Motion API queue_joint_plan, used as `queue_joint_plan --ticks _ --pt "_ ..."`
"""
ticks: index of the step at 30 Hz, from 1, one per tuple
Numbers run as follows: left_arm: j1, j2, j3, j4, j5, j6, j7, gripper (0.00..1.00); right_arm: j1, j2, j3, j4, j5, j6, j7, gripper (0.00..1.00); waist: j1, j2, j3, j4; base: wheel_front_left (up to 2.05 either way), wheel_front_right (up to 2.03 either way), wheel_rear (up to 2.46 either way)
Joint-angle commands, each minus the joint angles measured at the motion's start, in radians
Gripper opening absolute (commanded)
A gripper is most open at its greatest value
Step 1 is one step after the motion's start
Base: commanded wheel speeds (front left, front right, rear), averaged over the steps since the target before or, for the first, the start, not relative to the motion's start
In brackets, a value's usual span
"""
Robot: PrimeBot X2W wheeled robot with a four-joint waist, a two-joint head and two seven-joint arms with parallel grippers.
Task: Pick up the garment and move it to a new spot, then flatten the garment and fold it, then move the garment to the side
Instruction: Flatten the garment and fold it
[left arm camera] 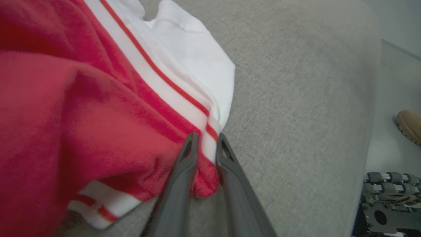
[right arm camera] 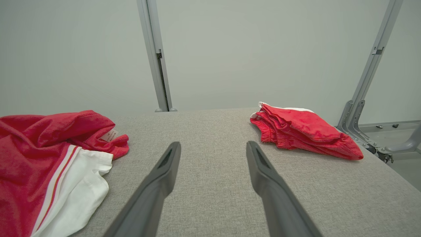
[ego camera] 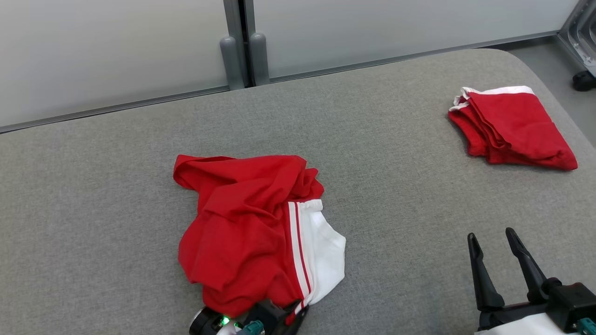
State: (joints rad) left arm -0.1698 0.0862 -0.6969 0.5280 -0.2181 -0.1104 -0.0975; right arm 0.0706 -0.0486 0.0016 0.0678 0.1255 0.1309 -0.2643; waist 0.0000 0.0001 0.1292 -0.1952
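Observation:
The garment (ego camera: 247, 223) lies crumpled on the grey table, red with a white panel and red-and-white stripes. At its near hem, my left gripper (ego camera: 293, 311) has its fingers pressed close together on a fold of the red cloth. The left wrist view shows that gripper (left arm camera: 207, 136) pinching the garment (left arm camera: 82, 98) just beside the stripe. My right gripper (ego camera: 491, 235) stands open over bare table at the lower right, holding nothing. In the right wrist view the garment (right arm camera: 42, 148) sits to the left of the spread right gripper (right arm camera: 213, 144).
A second red garment (ego camera: 512, 128), folded, rests near the table's far right corner, also seen folded (right arm camera: 306, 130). The padded table (ego camera: 396, 153) ends at a wall with a grey post (ego camera: 244, 56). A person's tan shoe (left arm camera: 409, 126) is on the floor past the table's edge.

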Motion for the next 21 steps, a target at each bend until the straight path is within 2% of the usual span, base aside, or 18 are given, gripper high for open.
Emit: queue_joint_plan --ticks 1,6,8,12,17,21 --pt "-0.001 0.003 0.002 0.008 -0.017 -0.005 -0.006 0.00 -0.007 -0.004 -0.008 0.000 0.006 0.000 0.000 1.00 0.0000 -0.0001 -0.006 0.008 0.00 0.00 0.00" --pt "0.021 -0.008 0.042 -0.094 -0.101 -0.008 -0.020 0.00 0.008 -0.004 -0.018 0.002 -0.001 0.000 0.000 1.00 0.0000 -0.0001 -0.028 0.027 0.00 0.00 0.00" --pt "0.054 -0.006 0.069 -0.203 -0.158 -0.009 -0.004 0.00 0.018 -0.004 -0.024 0.002 -0.008 0.000 0.000 1.00 0.0000 -0.0001 -0.041 0.039 0.00 0.00 0.00" --pt "0.116 0.039 0.125 -0.493 -0.247 0.005 0.075 0.00 0.034 -0.004 -0.031 0.003 -0.011 0.000 0.000 1.00 0.0000 -0.0001 -0.070 0.071 0.00 0.00 0.00" --pt "0.155 0.107 0.211 -0.820 -0.304 0.064 0.176 0.00 0.042 -0.005 -0.019 0.010 -0.011 0.000 0.000 1.00 0.0000 -0.0001 -0.103 0.102 0.00 0.00 0.00" --pt "0.123 0.128 0.259 -0.986 -0.343 0.092 0.238 0.00 0.039 -0.004 -0.010 0.017 -0.014 0.000 0.000 1.00 0.0000 -0.0001 -0.121 0.113 0.00 0.00 0.00"
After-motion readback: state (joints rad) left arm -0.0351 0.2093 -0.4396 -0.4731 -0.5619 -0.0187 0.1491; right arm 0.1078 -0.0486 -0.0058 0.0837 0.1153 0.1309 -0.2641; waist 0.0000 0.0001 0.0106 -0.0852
